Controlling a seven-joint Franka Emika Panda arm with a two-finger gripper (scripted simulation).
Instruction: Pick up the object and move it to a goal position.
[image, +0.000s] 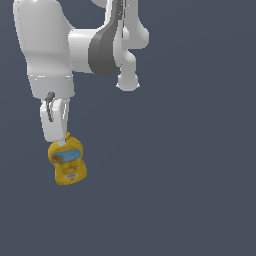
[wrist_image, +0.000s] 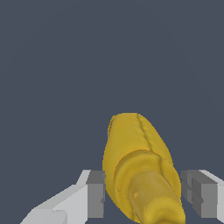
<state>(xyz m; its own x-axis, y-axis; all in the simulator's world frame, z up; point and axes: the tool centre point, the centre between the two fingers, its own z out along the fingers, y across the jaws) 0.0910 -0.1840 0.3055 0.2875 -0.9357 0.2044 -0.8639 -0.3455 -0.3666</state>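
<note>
The object (image: 67, 162) is a small yellow squeeze bottle with a blue-and-orange label. In the exterior view it sits slightly tilted directly under my gripper (image: 60, 141), with its pointed cap up at the fingertips. In the wrist view the object (wrist_image: 135, 162) runs away from the camera between the two grey pads (wrist_image: 95, 194). My gripper (wrist_image: 142, 197) has one pad against each side of the bottle's upper part, so it is shut on the object. The bottle's lower body hangs free below the fingers.
The white arm (image: 45, 45) and its wrist fill the upper part of the exterior view's left. Behind and around everything is a plain dark blue-grey surface.
</note>
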